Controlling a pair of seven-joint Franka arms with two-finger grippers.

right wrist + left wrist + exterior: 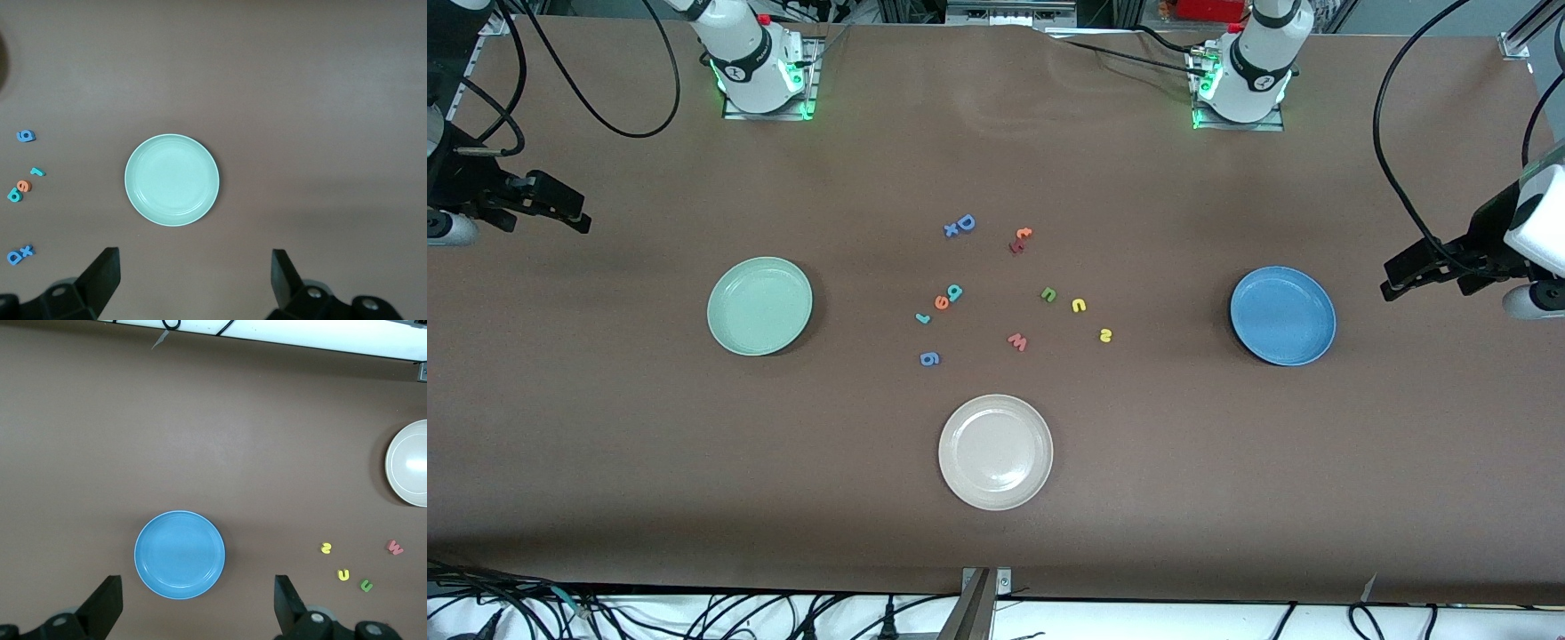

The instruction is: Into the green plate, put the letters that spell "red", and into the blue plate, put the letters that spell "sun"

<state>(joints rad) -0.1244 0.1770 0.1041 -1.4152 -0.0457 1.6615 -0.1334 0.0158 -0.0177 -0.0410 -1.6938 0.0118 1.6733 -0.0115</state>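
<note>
The teal "r" (923, 317), orange "e" (941, 302) and teal "d" (954, 292) lie together mid-table, between the green plate (759, 306) and the olive "u" (1048, 294). Beside the "u" lie the yellow "n" (1079, 305) and the yellow "s" (1105, 335), toward the blue plate (1282, 316). Both plates are empty. My left gripper (1396, 277) hangs open above the table's end by the blue plate (179, 554). My right gripper (574, 213) hangs open above the other end by the green plate (171, 180). Neither holds anything.
A cream plate (995, 452) sits nearer the front camera than the letters. Other loose letters: a blue "D" (966, 222) with a blue "x" (951, 230), an orange-red "t" (1023, 234), a pink "w" (1017, 341), a blue "g" (929, 358).
</note>
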